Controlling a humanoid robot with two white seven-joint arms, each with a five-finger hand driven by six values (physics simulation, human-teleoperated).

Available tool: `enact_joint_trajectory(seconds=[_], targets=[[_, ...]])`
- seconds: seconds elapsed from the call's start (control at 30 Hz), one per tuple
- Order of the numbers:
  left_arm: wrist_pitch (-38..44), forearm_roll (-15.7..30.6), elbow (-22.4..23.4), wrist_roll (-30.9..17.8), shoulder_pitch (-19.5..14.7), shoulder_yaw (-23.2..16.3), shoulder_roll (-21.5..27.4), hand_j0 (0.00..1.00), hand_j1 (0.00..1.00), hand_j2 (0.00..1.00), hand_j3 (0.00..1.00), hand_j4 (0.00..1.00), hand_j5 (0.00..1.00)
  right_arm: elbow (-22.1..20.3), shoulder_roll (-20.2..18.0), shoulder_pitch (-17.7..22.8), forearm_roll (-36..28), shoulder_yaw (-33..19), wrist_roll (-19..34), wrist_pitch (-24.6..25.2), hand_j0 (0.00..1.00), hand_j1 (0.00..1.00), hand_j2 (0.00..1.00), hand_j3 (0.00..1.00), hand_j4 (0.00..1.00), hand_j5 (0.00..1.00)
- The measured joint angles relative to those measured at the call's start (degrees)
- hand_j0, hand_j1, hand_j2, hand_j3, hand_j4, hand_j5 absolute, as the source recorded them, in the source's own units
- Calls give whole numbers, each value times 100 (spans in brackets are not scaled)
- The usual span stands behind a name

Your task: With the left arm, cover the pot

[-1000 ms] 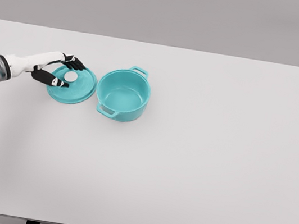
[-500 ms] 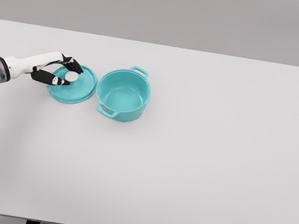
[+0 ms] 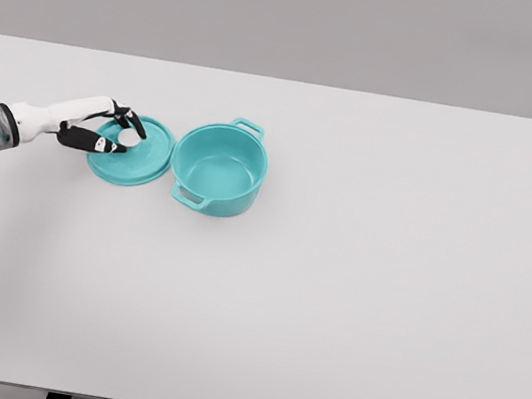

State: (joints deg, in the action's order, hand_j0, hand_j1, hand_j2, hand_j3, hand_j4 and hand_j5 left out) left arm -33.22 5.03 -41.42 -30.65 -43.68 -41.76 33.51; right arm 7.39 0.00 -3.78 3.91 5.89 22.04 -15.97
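Closing in, the left hand [image 3: 110, 130] has drawn its dark fingers [image 3: 88, 140] tighter around the white knob [image 3: 127, 138] of the teal lid [image 3: 132, 153]. The lid has crept slightly rightward, toward the open pot [image 3: 218, 168] left of the table's [image 3: 382, 299] centre. Grip looks near-complete; actual knob contact is hard to judge.

Smooth teal enamel-like pot [image 3: 218, 169] and lid [image 3: 133, 156] on a matt white table [image 3: 352, 294].
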Motion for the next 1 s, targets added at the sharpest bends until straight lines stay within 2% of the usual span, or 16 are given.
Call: enact_joint_trajectory(seconds=[0.33, 0.83, 1.0], targets=[[-121, 57, -487, -37, -26, -21, 117, 51, 51, 51, 51, 51, 51, 0, 0, 0, -2, 2, 0, 0, 100, 100, 100, 100, 100, 100], [-144, 111, -512, -46, -97, 48, 246, 51, 51, 51, 51, 51, 51, 0, 0, 9, 0, 1, 0, 0, 100, 100, 100, 100, 100, 100], [-183, 99, -602, -23, -53, 283, 297, 51, 51, 51, 51, 51, 51, 0, 0, 9, 1, 2, 0, 0, 100, 100, 100, 100, 100, 100]])
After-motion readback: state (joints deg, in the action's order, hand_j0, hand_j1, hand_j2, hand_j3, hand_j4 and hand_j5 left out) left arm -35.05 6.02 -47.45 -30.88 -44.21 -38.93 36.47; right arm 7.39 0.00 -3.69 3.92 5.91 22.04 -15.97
